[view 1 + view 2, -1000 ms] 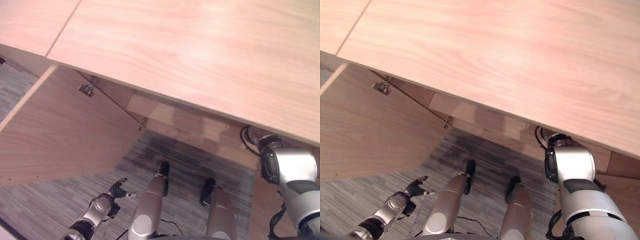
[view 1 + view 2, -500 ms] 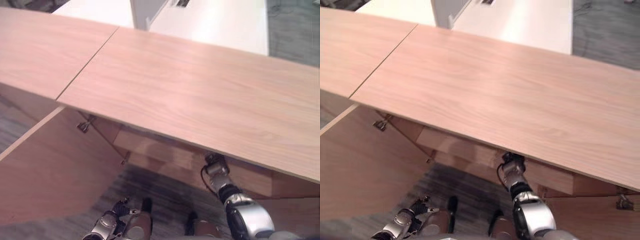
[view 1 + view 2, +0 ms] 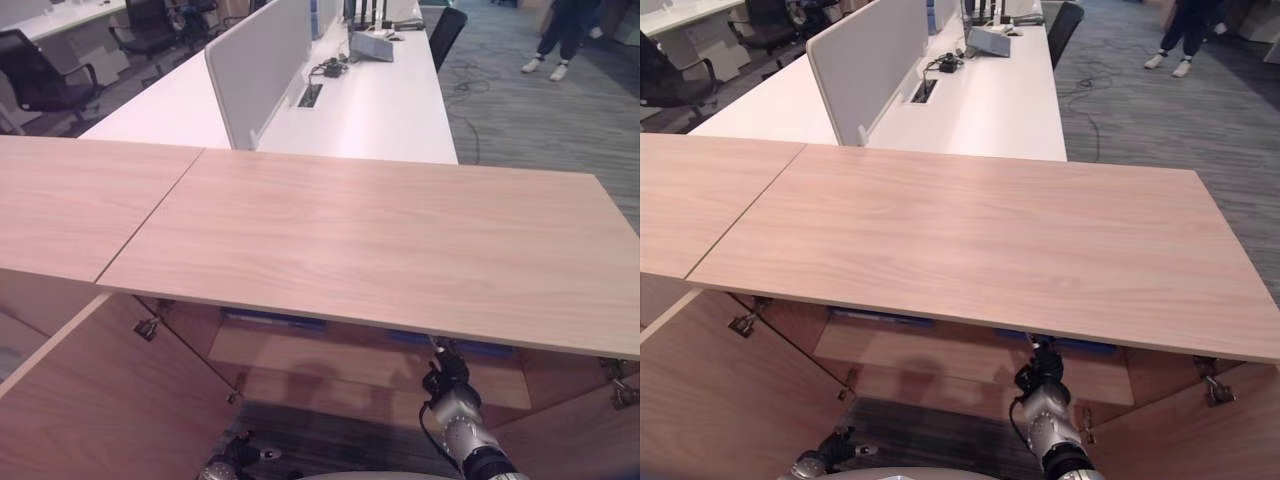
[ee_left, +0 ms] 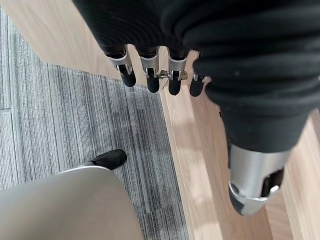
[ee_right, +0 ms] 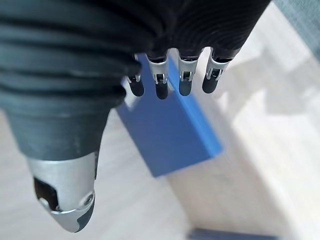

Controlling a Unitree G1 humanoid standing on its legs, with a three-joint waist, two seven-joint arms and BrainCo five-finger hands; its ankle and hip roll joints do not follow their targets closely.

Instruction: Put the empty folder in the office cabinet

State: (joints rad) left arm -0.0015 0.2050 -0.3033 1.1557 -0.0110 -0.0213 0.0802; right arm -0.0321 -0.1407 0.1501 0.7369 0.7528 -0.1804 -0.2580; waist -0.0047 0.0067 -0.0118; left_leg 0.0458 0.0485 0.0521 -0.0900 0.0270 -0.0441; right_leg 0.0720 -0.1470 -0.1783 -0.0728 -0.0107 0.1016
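A blue folder (image 5: 170, 130) lies flat on the pale shelf inside the wooden cabinet (image 3: 380, 240). In the right wrist view my right hand (image 5: 159, 85) hovers over it with straight fingers, open, and its thumb (image 5: 65, 200) is apart and closes on nothing. In the eye views that hand (image 3: 447, 378) reaches under the cabinet top at the shelf (image 3: 340, 355). A blue edge (image 3: 880, 318) shows under the top. My left hand (image 3: 235, 460) hangs low by the left door (image 3: 90, 400), open and holding nothing, with fingers (image 4: 150, 75) straight.
Both cabinet doors stand open, the right one (image 3: 590, 440) at the lower right. Behind the cabinet is a white desk (image 3: 380, 110) with a grey divider screen (image 3: 255, 65). Office chairs (image 3: 40, 80) stand far left. A person's legs (image 3: 555, 40) show at the far top right.
The camera has tilted up from the floor to the cabinet top and the desks beyond. My right hand stays under the top at the shelf, and my left hand stays low.
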